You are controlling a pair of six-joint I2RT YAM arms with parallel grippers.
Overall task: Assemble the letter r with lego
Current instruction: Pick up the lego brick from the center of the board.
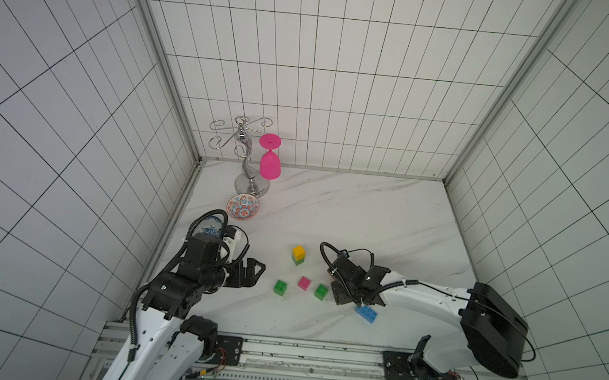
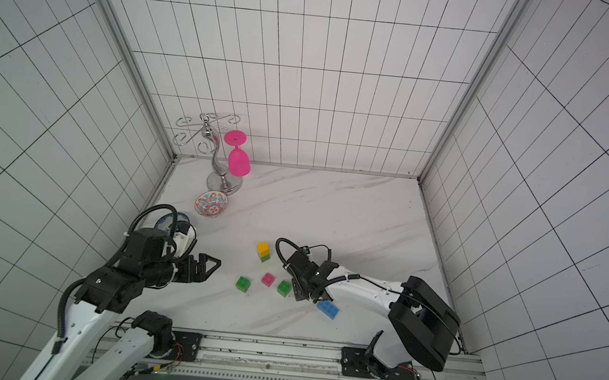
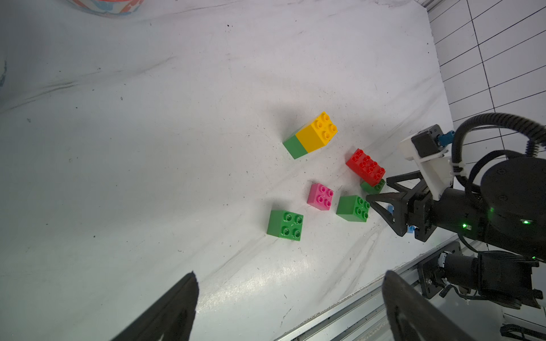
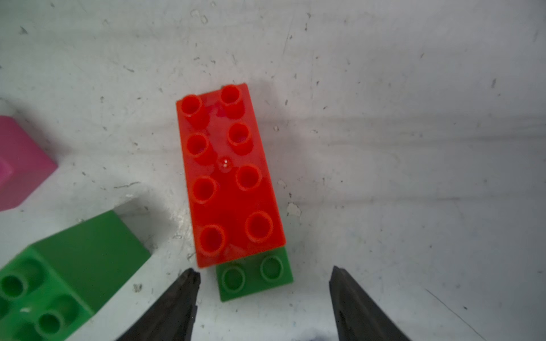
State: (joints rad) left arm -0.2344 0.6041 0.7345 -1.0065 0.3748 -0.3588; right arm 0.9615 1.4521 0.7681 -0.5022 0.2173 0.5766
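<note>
In the right wrist view a long red brick [image 4: 230, 174] rests with one end on a green cube [image 4: 255, 279]. My right gripper [image 4: 263, 268] is open, its fingertips on either side of that cube with gaps on both sides. In both top views the right gripper [image 1: 339, 291] hides this pair. A yellow cube [image 1: 298, 251] sits stacked on a green one [image 1: 297, 261]. A pink cube [image 1: 304, 283] lies between two loose green cubes [image 1: 280, 287] [image 1: 321, 291]. The blue brick [image 1: 367, 313] lies by the right wrist. My left gripper [image 1: 259, 270] hovers open and empty, left of the bricks.
A metal glass stand [image 1: 252, 186] with a hanging pink wine glass [image 1: 270, 163] is at the back left. A patterned bowl [image 1: 242, 207] sits in front of it, and a blue-and-white bowl [image 1: 212, 226] shows behind the left arm. A metal rail [image 1: 317, 356] runs along the front edge.
</note>
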